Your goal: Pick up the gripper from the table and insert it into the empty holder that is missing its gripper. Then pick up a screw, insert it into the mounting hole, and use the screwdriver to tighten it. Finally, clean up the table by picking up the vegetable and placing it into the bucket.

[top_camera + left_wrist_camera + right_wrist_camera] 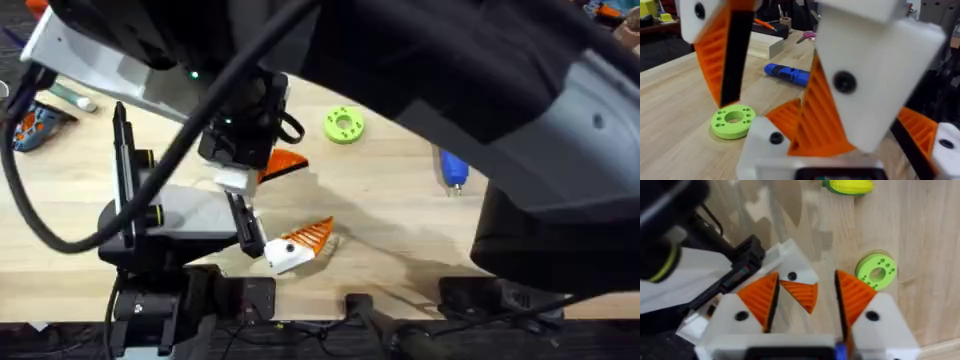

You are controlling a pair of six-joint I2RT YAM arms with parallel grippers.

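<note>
My right gripper is open and hangs over the table's middle. Between its fingers stands the holder, a white mount on my left arm's tip. The gripper, a small orange ribbed piece, sits against the holder, close to one right finger and apart from the other. My left gripper is open, with a right finger reaching down between its fingers. The blue screwdriver lies at the right. The yellow vegetable lies left of the green dish. Bucket and screw are out of view.
A flat green ring dish lies at the table's back middle. Small tools sit at the far left. A pale wood block lies behind the screwdriver. My right arm spans the scene, large and dark.
</note>
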